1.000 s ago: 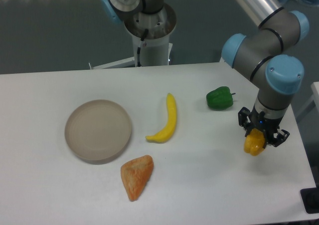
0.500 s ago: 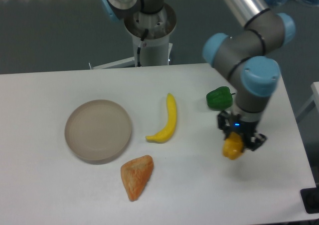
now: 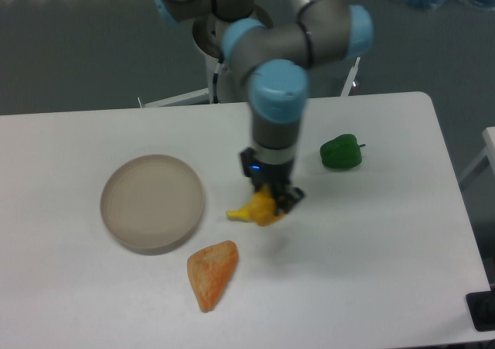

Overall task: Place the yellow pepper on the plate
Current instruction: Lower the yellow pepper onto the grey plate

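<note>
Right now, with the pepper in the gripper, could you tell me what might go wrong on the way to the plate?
The gripper carries the yellow pepper high above the table, in front of the banana; if it sinks low, it might knock the banana. A loose grip could drop the pepper short of the plate.

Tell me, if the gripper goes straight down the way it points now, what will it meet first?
Probably the bare table. The gripper points down, shut on the yellow pepper, and the banana's lower end shows just beside the pepper. Depth is unclear, so it might reach the banana instead.
</note>
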